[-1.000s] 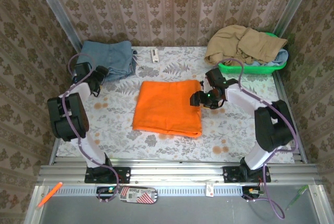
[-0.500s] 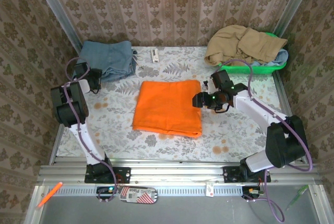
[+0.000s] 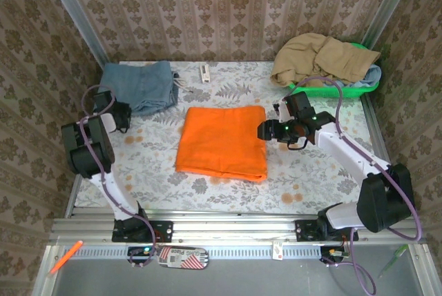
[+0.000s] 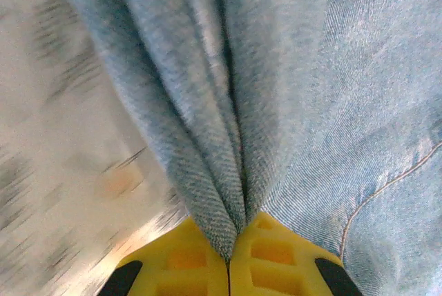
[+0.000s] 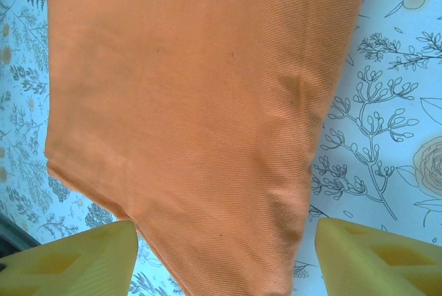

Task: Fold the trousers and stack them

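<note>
While the orange trousers (image 3: 222, 143) are lying folded into a flat rectangle at the middle of the counter (image 3: 159, 172), the two arms are reaching to opposite sides.

- Green basket (image 3: 324, 92): sitting at the far right corner of the counter. A tan garment (image 3: 321, 58) is heaping out of it and spilling over its left rim. A bit of pale blue cloth (image 3: 373, 75) is showing at the basket's right end, under the tan heap.
- Trousers: lying well apart from the basket, not in it and not stacked on anything.
- Blue-grey denim garment (image 3: 138, 83): lying folded at the far left corner, apart from the trousers.
- Left end effector (image 3: 121, 115): sitting at the near edge of the denim. In the wrist view its yellow fingers (image 4: 186, 261) are pressing together on a fold of the denim (image 4: 311, 103), pinching it.
- Right end effector (image 3: 266, 130): sitting at the trousers' right edge, near their far corner. In the wrist view its fingers (image 5: 76, 258) are standing spread, with a corner of orange cloth (image 5: 200, 103) between them and the flowered counter (image 5: 387, 103) to the right. Whether they are touching the cloth, I cannot tell.
- Small white object (image 3: 204, 72): lying near the back wall, too small to identify.
</note>
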Tool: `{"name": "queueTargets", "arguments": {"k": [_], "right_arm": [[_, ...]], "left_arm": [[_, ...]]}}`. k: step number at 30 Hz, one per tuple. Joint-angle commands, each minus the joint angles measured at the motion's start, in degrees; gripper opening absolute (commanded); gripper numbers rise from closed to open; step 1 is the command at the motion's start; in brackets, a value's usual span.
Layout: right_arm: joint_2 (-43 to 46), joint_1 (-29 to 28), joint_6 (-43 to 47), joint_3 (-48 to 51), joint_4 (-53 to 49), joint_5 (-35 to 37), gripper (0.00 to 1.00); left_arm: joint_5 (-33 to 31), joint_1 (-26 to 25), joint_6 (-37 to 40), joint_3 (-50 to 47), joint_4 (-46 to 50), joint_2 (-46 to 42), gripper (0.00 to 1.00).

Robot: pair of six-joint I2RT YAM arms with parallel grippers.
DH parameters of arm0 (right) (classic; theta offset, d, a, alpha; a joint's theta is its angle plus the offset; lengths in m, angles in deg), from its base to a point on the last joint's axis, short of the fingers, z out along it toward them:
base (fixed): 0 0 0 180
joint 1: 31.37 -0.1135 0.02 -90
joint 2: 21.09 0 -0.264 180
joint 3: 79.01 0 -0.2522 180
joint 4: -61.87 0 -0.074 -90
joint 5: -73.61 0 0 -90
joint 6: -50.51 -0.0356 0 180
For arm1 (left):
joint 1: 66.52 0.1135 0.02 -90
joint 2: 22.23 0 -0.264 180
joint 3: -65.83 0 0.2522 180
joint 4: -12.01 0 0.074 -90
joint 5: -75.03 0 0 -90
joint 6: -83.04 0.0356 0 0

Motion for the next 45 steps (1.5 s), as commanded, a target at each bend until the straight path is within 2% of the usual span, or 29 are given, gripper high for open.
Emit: {"name": "queueTargets", "arguments": {"k": [1, 3, 5, 6, 7, 8, 9, 11, 12, 13, 16, 17, 19, 21, 22, 23, 26, 31, 34, 37, 40, 42, 45], "right_arm": [[1.92, 0.60, -0.12, 1.19, -0.82, 0.70, 0.70], [2.23, 0.73, -0.13, 1.41, -0.73, 0.53, 0.70], [2.41, 0.79, -0.10, 1.51, -0.65, -0.29, 0.70], [2.45, 0.80, -0.16, 1.52, -0.71, -0.57, 0.70], [2.53, 0.77, -0.12, 1.52, -0.79, -0.65, 0.70], [2.42, 0.77, -0.08, 1.48, -0.83, -0.75, 0.70], [2.33, 0.77, 0.03, 1.55, -0.85, -0.80, 0.70], [1.73, 0.77, -0.24, 1.72, -0.14, -0.57, 0.71], [1.18, 0.78, -0.35, 1.68, 0.06, -0.45, 0.71], [0.19, 0.77, -0.49, 1.64, 0.31, -0.55, 0.71], [-4.08, 0.66, -1.21, 1.97, 2.88, -1.52, 0.73], [-5.37, 0.44, -1.39, 2.10, 3.76, -1.84, 0.74], [-8.28, 0.00, -1.45, 1.75, 4.63, -1.85, 0.75], [-10.59, -0.68, -0.99, 1.01, 5.17, -1.77, 0.77], [-11.63, -0.72, -0.83, 0.44, 5.07, -1.79, 0.77], [-12.70, -0.94, -0.51, 0.12, 5.41, -2.17, 0.78], [-15.73, -0.94, 0.11, -0.86, 5.97, -1.77, 0.78], [-20.16, -0.95, 0.08, -1.01, 6.50, -0.98, 0.78], [-21.70, -1.03, -1.08, 0.19, 8.72, -1.54, 0.79], [-24.09, -1.01, -2.00, 0.39, 10.53, -3.06, 0.77], [-25.64, -1.70, -3.38, 0.54, 13.21, -6.19, 0.67], [-25.57, -2.73, -4.79, 0.85, 14.88, -8.34, 0.52], [-24.38, -4.76, -6.88, 1.32, 17.59, -10.94, 0.31]], "left_arm": [[-1.46, -0.56, -1.60, -10.87, -0.26, -8.91, 0.00], [-2.26, -1.35, -1.40, -16.67, 0.09, -13.78, 0.00], [-2.15, -1.31, 0.24, -20.40, -0.33, -17.32, 0.18], [-1.46, -1.18, 1.83, -20.84, 1.00, -18.67, 0.20], [-0.58, -1.11, 3.24, -20.61, 3.85, -20.21, 0.33], [0.08, -1.12, 4.43, -20.61, 6.08, -21.97, 0.50], [0.67, -1.56, 5.57, -21.00, 7.98, -24.41, 0.57], [0.59, -3.68, 7.66, -21.37, 12.78, -29.95, 0.81], [0.02, -5.35, 9.56, -20.86, 16.72, -32.84, 0.85], [-1.21, -7.56, 10.50, -20.21, 21.20, -35.50, 0.86], [-9.07, -19.03, 17.55, -17.05, 32.51, -41.81, 0.85], [-9.91, -22.11, 21.11, -15.78, 34.06, -41.96, 0.84], [-12.93, -28.48, 26.99, -12.35, 39.20, -39.57, 0.85], [-12.93, -33.58, 33.46, -11.05, 38.31, -35.99, 0.88], [-11.17, -34.49, 35.31, -10.36, 38.08, -33.44, 0.89], [-6.80, -34.78, 38.47, -9.74, 36.36, -29.54, 0.86], [-8.52, -37.66, 42.53, -7.04, 36.68, -21.94, 0.83], [-16.89, -40.87, 44.22, -1.67, 42.32, -14.31, 0.81], [-12.92, -40.87, 46.08, -2.22, 38.90, -11.51, 0.80], [-5.68, -40.23, 46.59, -4.03, 33.25, -9.71, 0.66], [-1.70, -39.94, 45.81, -5.18, 29.35, -9.50, 0.52], [-0.10, -39.98, 45.43, -5.88, 27.64, -10.04, 0.39], [0.65, -39.95, 45.09, -6.87, 26.34, -11.04, 0.16]]}}
